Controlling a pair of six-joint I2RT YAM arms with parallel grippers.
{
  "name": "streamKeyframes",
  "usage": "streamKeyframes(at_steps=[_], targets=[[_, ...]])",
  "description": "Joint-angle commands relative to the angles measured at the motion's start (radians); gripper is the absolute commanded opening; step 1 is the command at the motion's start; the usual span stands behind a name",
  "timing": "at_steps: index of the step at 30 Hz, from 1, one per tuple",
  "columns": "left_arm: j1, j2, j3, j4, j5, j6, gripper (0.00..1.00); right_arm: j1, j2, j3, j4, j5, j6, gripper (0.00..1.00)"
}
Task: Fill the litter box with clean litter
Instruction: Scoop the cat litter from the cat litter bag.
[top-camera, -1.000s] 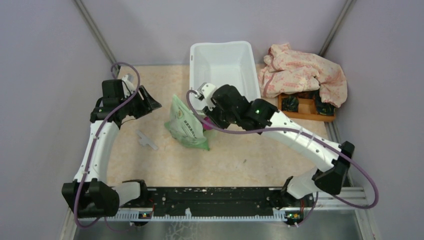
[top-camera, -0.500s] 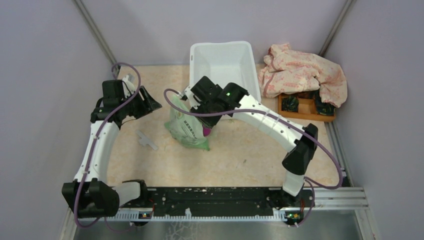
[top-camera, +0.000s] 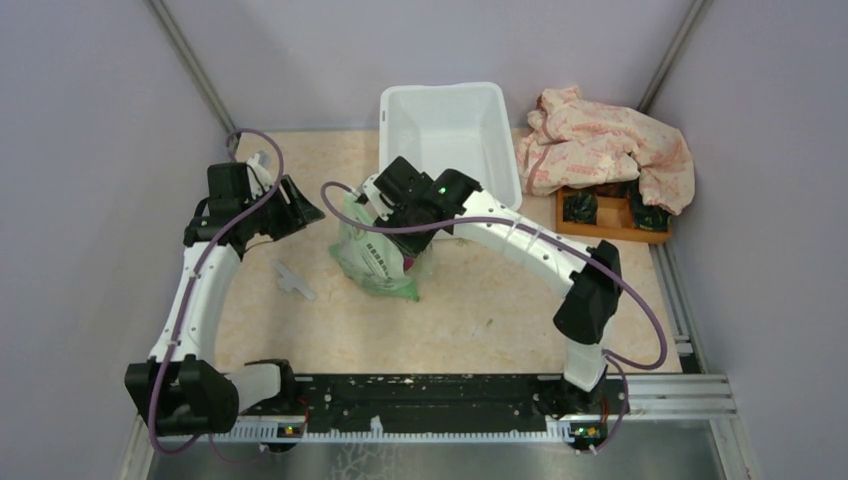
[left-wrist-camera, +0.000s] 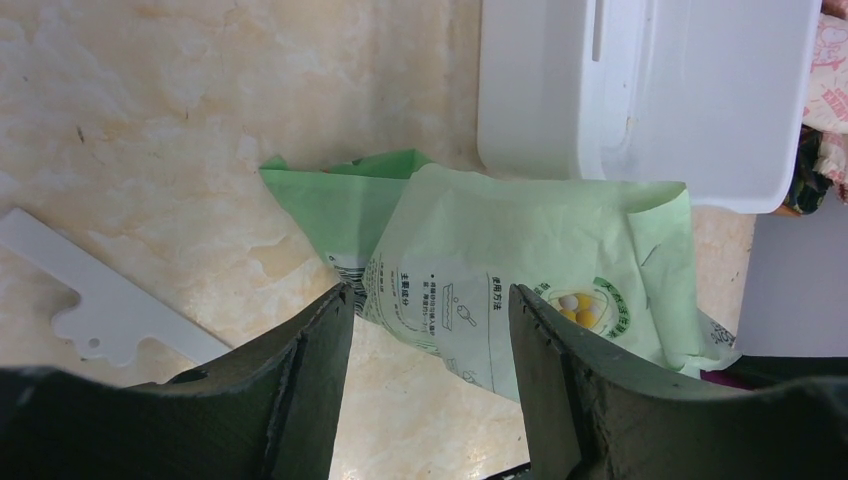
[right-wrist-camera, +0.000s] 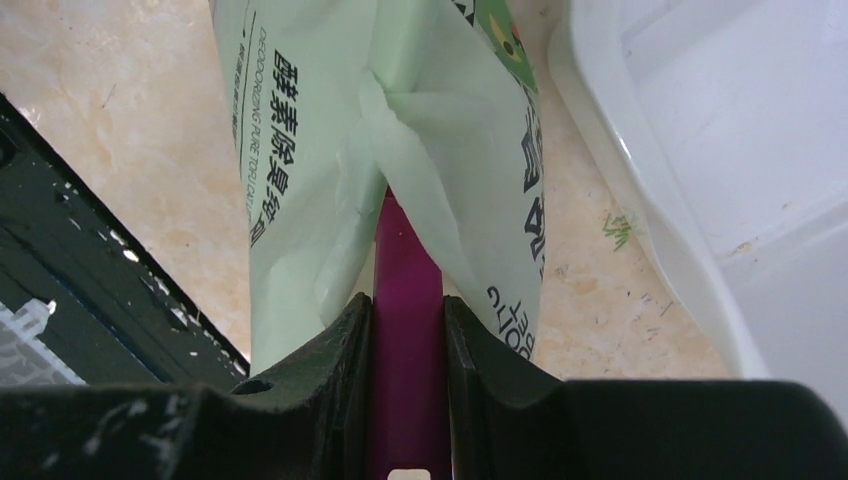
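Beside bag (right-wrist-camera: 300, 150), right gripper (right-wrist-camera: 405, 312) — pinching scoop (right-wrist-camera: 402, 245), seemingly

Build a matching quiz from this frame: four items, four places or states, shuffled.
1. litter box
2. magenta scoop
3. floral cloth
4. left gripper

A. draped over the wooden tray
B. jaws open, empty
C. white, at the back of the scene
D. clamped in the right gripper, tip inside the green litter bag

Pairs: 1-C, 2-D, 3-A, 4-B
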Motion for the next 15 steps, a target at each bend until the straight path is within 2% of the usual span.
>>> streamKeyframes(at_steps=[1,9,15], targets=[[0.006,-0.004,-0.012,0.029,0.005,0.015,0.64,0.008,0.038,0.022,0.066,-0.052,-0.010,0.00],[0.006,0.002,-0.015,0.025,-0.006,0.018,0.64,0.008,0.109,0.083,0.066,-0.074,-0.024,0.00],[0.007,0.010,-0.014,0.025,-0.009,0.022,0.64,0.009,0.104,0.012,0.169,-0.094,-0.015,0.00]])
